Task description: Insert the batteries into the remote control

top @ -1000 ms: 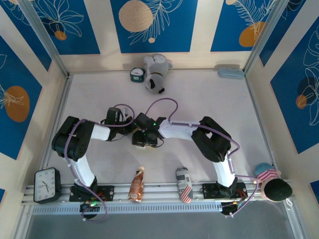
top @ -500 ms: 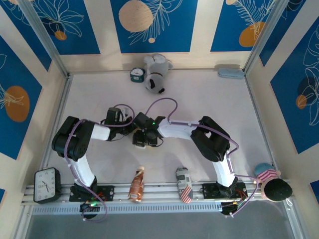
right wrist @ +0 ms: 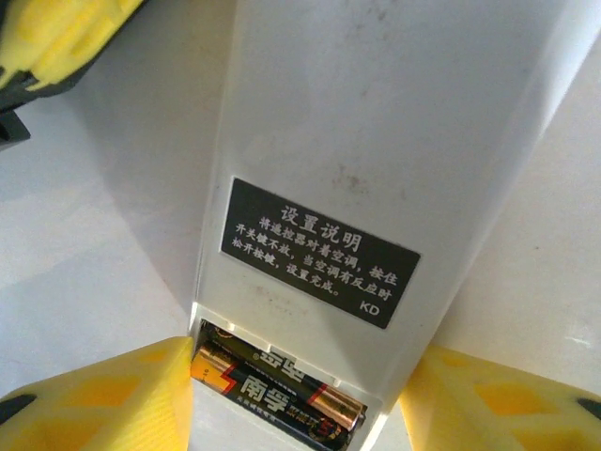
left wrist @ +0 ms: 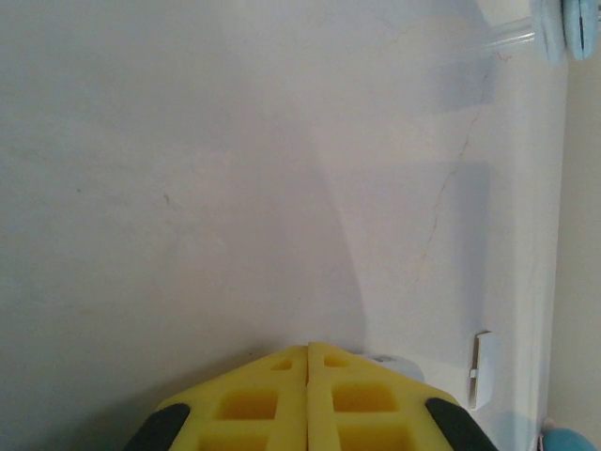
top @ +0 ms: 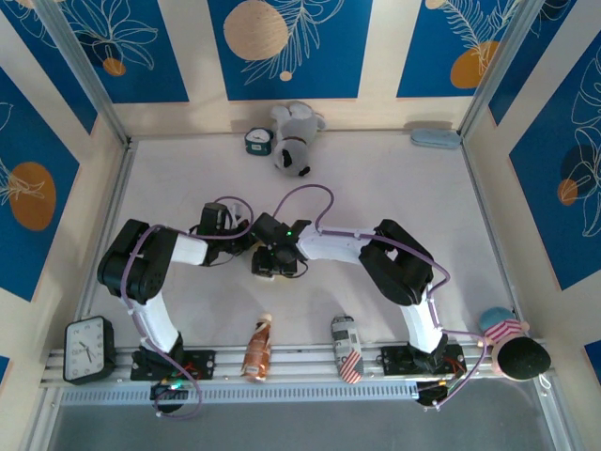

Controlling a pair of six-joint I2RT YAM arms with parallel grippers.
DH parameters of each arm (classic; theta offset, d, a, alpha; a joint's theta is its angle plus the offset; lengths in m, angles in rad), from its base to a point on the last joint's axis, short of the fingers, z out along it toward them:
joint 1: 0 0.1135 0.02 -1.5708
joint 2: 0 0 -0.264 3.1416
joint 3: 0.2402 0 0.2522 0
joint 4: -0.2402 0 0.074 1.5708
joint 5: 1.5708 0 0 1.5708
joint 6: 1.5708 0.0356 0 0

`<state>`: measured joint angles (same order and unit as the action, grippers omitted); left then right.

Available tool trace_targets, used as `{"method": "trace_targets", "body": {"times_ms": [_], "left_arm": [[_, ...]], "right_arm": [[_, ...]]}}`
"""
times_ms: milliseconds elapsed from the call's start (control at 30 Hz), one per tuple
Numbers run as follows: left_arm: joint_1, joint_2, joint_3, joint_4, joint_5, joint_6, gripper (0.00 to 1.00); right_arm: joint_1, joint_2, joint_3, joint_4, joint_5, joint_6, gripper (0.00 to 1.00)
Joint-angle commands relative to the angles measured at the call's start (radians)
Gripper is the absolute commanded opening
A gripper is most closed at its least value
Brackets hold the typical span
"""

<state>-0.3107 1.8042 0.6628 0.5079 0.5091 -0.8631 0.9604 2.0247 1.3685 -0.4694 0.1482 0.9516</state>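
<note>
At the middle of the table the two arms meet. The remote control lies there back side up, a black label with white Chinese print on its white shell. Its battery compartment is open at the end nearest the right wrist camera. Inside it a dark battery with a coppery end lies crosswise; whether a second one sits behind it cannot be told. The right gripper straddles that end of the remote control, one yellow finger close against each long side. The fingers stand apart, but whether they press on the shell cannot be told. The left gripper has its yellow fingers pressed together with no gap between them. In the right wrist view it sits just beside the far left edge of the remote control. A small plain white cover piece lies on the table to one side of the left gripper, apart from it.
</note>
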Motion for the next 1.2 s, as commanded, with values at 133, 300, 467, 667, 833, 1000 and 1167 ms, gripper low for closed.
{"method": "trace_targets", "body": {"times_ms": [133,300,467,667,833,1000,1167], "left_arm": [[-0.015,0.015,-0.013,-0.023,0.032,0.000,0.07],[-0.014,0.016,-0.014,-0.022,0.033,0.000,0.07],[-0.015,0.016,-0.014,-0.020,0.034,-0.001,0.07],[-0.014,-0.001,-0.014,-0.030,0.035,0.007,0.11],[-0.014,-0.039,-0.016,-0.062,0.023,0.036,0.20],[-0.002,-0.099,-0.022,-0.096,0.028,0.070,0.34],[0.002,-0.205,-0.068,-0.161,-0.010,0.115,0.55]], "right_arm": [[0.003,0.133,-0.037,-0.173,0.105,-0.041,0.57],[0.007,0.134,-0.034,-0.165,0.105,-0.039,0.60],[0.012,0.091,-0.036,-0.142,0.106,-0.046,0.64],[0.012,0.006,-0.044,-0.122,0.127,-0.068,0.71],[0.008,-0.079,-0.072,-0.097,0.145,-0.097,0.75],[-0.014,-0.163,-0.146,-0.050,0.152,-0.112,0.77],[-0.052,-0.277,-0.245,-0.029,0.173,-0.130,0.76]]}}
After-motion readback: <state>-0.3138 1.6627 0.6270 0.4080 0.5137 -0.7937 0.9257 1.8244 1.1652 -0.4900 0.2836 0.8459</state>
